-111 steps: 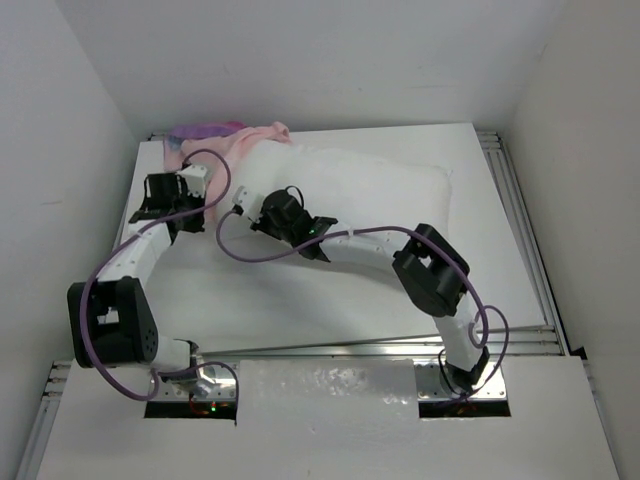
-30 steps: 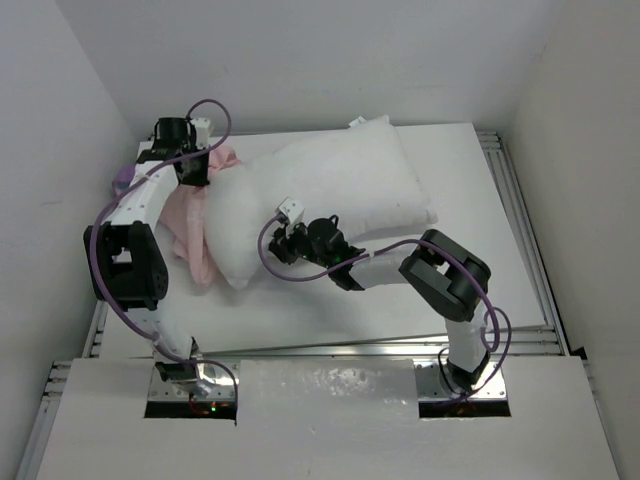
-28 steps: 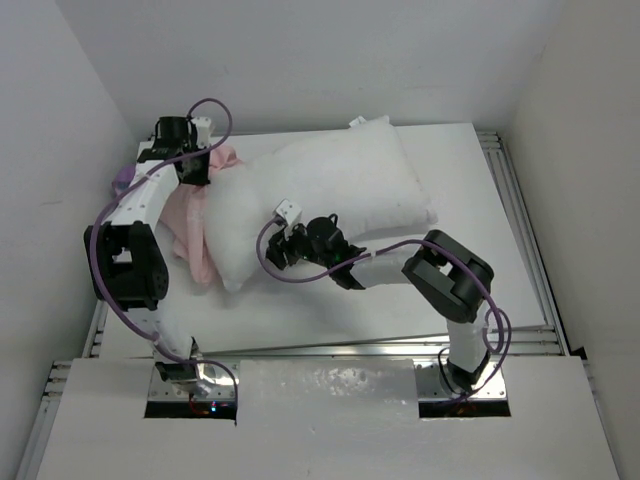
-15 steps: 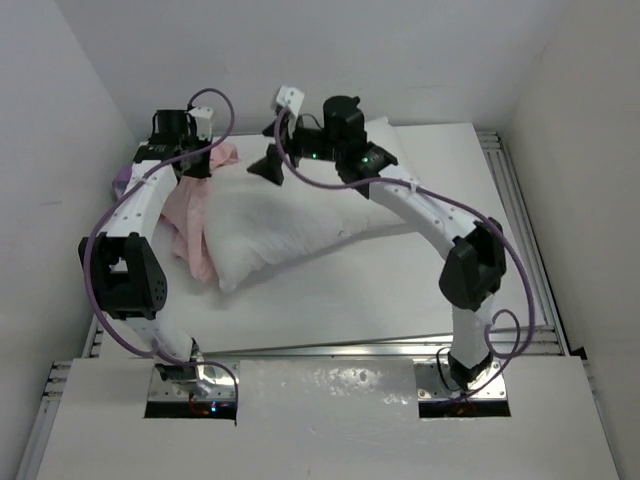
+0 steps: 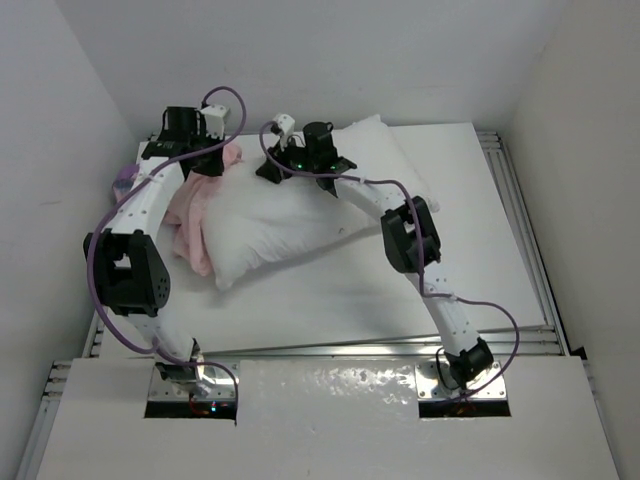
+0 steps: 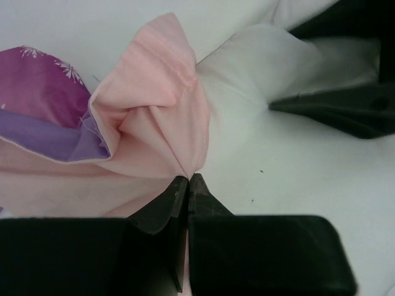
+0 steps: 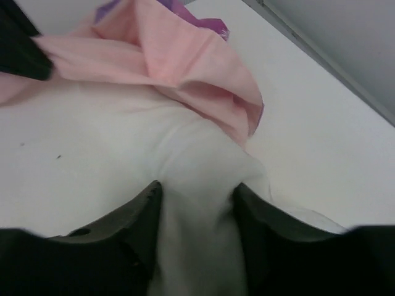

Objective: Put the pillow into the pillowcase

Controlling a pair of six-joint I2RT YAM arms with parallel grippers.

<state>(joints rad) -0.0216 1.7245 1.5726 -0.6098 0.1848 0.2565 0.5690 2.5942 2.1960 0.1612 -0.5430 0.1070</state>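
Note:
The white pillow (image 5: 300, 205) lies slantwise across the far half of the table. The pillowcase (image 5: 188, 215) is bunched at its left end, pink side out, with a purple bit (image 5: 124, 180) at the far left. My left gripper (image 5: 214, 160) is shut on a pink fold of the pillowcase (image 6: 154, 105); its tips (image 6: 188, 180) meet on the fabric. My right gripper (image 5: 274, 170) is closing on the pillow's far left corner (image 7: 197, 179), bunched between its jaws (image 7: 196, 198). The pink pillowcase edge (image 7: 179, 68) lies just beyond that corner.
The white table (image 5: 470, 230) has metal rails along its right edge (image 5: 520, 230) and near edge (image 5: 350, 347). White walls close in on the left, back and right. The right arm reaches across over the pillow.
The right gripper left the pillow's near edge, swung over to the far side and is now closing on the pillow's far left corner. The pillow lies no flatter. The left gripper still holds the pillowcase.

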